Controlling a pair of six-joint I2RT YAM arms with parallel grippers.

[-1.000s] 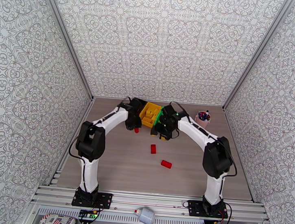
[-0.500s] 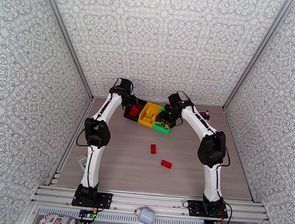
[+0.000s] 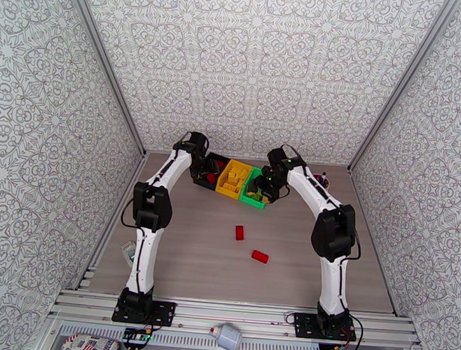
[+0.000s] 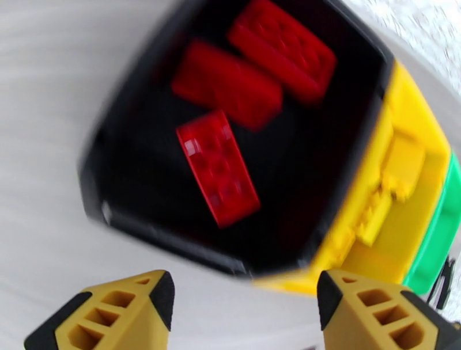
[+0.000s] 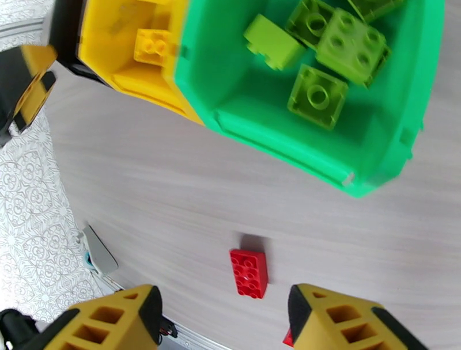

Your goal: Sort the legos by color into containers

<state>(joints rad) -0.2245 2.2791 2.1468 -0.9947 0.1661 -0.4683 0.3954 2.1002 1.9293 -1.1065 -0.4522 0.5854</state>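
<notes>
While the left hand [image 4: 245, 302] hangs at the near rim of the black bin [image 4: 95, 172], its jaws stand apart with nothing between them. Inside that bin lie three red bricks [image 4: 218, 167]. The yellow bin [image 4: 406, 167] touches the black bin's side. The green bin [image 5: 230, 92] is next in the row and holds light green bricks [image 5: 318, 95]. The right hand [image 5: 225, 316] hangs by the green bin, jaws parted, empty. On the surface [image 3: 179, 258], two loose red bricks [image 3: 239, 232] lie well apart from the bins.

White arms [image 3: 144, 255], black joints, thin cables; the left hand [image 4: 242, 314] has yellow latticed fingers [image 4: 115, 314].
</notes>
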